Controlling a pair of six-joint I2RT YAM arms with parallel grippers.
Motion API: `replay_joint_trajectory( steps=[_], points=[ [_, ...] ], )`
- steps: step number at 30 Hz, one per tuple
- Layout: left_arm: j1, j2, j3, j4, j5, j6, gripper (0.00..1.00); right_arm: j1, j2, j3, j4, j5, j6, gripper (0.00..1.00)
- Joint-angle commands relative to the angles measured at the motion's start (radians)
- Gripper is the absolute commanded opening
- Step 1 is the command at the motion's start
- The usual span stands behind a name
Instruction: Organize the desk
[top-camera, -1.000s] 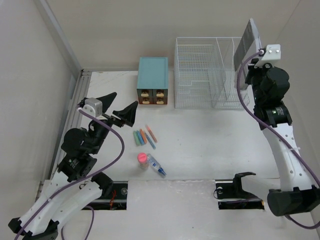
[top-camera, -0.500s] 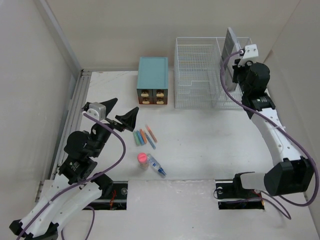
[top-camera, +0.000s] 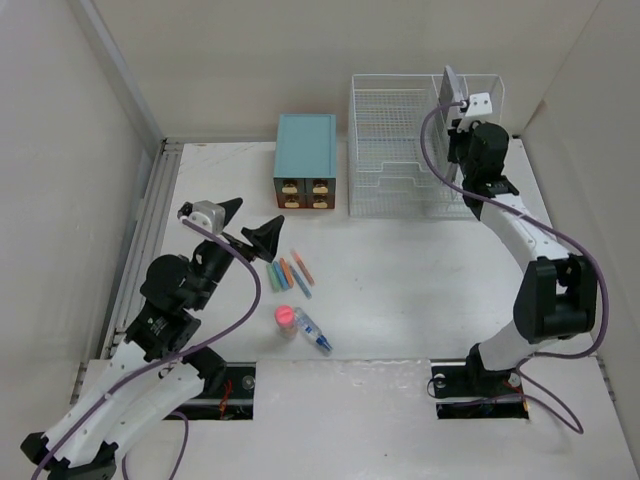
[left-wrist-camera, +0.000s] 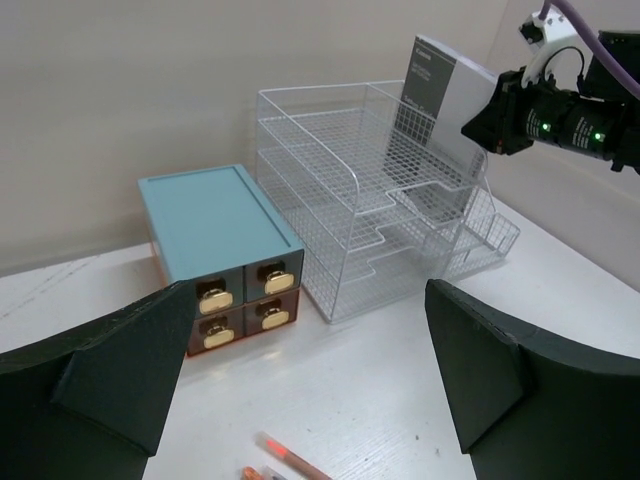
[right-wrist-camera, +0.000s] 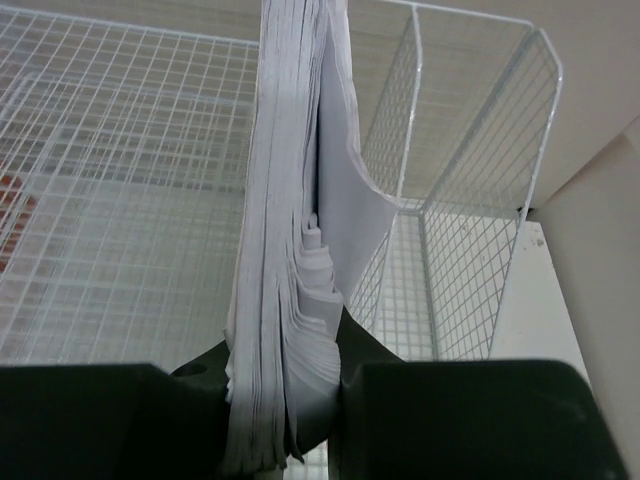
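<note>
Two sets: left fingers (left-wrist-camera: 100, 370) spread wide above desk (top-camera: 420, 270); right fingers (right-wrist-camera: 450, 420) pinching booklet (right-wrist-camera: 285, 250) over wire rack (top-camera: 390, 150).

The drawer box (top-camera: 305, 150) was teal on top, its fronts dark, the lower pair reddish brown, with gold pulls (left-wrist-camera: 279, 282). Beside it, the wire rack (top-camera: 390, 140) was a white grid mesh. The booklet (left-wrist-camera: 435, 90) over the rack had a dark grey cover and white pages. In front of the box, on the matte white desk (top-camera: 400, 290), were green, blue and orange sticks (top-camera: 280, 275), a pink-capped bottle (top-camera: 284, 316) and a blue-tipped pen (top-camera: 313, 333).
</note>
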Motion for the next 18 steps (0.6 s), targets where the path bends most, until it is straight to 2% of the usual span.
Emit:
replay_joint_trajectory(
  steps=[1,9,18],
  points=[
    [-0.002,0.012,-0.006,0.054,0.011,0.0,0.97,-0.014,0.02,0.019,0.256,-0.03,0.061,0.0],
    [-0.002,0.012,-0.035,0.083,0.011,-0.011,0.98,-0.023,0.112,0.028,0.279,-0.039,0.083,0.0],
    [-0.002,0.021,-0.035,0.101,0.011,-0.02,0.98,-0.042,0.132,0.008,0.279,-0.039,0.093,0.0]
  ],
)
